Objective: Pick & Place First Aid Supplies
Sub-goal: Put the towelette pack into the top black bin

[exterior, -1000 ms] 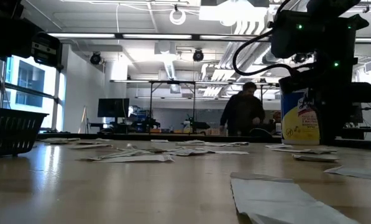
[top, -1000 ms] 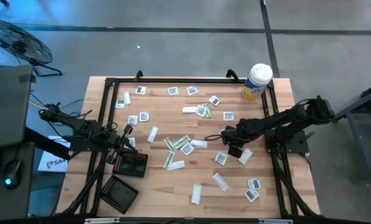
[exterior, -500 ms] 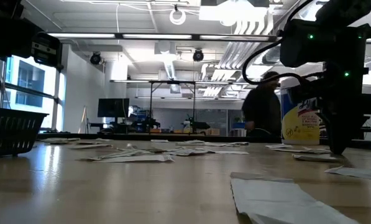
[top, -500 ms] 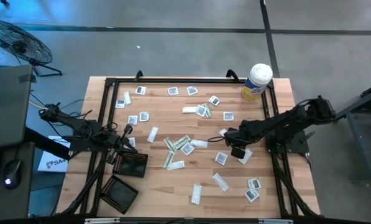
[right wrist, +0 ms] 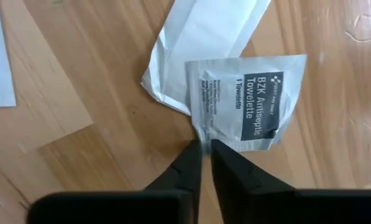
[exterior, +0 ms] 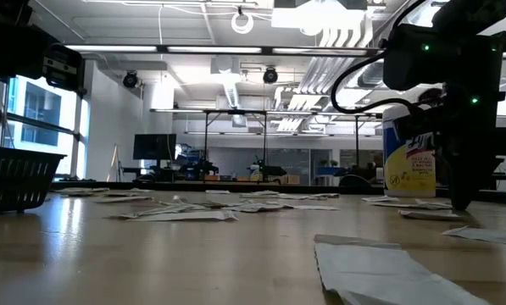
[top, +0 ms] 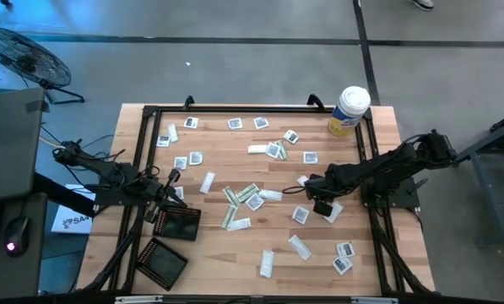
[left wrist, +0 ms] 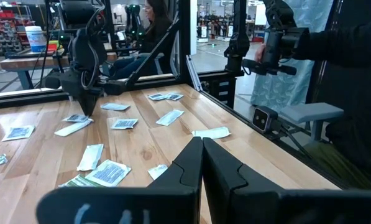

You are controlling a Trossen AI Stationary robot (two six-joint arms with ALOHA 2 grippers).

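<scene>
Many small flat packets (top: 252,196) lie scattered over the wooden table. My right gripper (top: 320,203) stands near the table's right side, fingers pointing down. In its wrist view it (right wrist: 206,144) is shut at the corner of a square white antiseptic towelette packet (right wrist: 253,99), which lies partly on a narrow white strip wrapper (right wrist: 204,31). The low view shows this gripper (exterior: 461,202) down at the tabletop. My left gripper (top: 174,176) waits shut near the left side, seen too in its own wrist view (left wrist: 202,146). My right gripper comes from above, pointing down, and its two fingertips close on the towelette packet's corner (right wrist: 201,132). The fingertips cover the exact meeting place. The packet lies flat, one part on the strip wrapper and one part on the wood.
Two black mesh trays (top: 177,223) (top: 159,262) sit by the table's near left corner, close to my left gripper. A white canister with a yellow label (top: 349,111) stands at the far right corner. A black frame (top: 235,109) runs around the tabletop.
My right gripper has shifted a little toward the table's right edge and has then held still over the towelette packet. A person in the room behind the table has walked out of the low view.
</scene>
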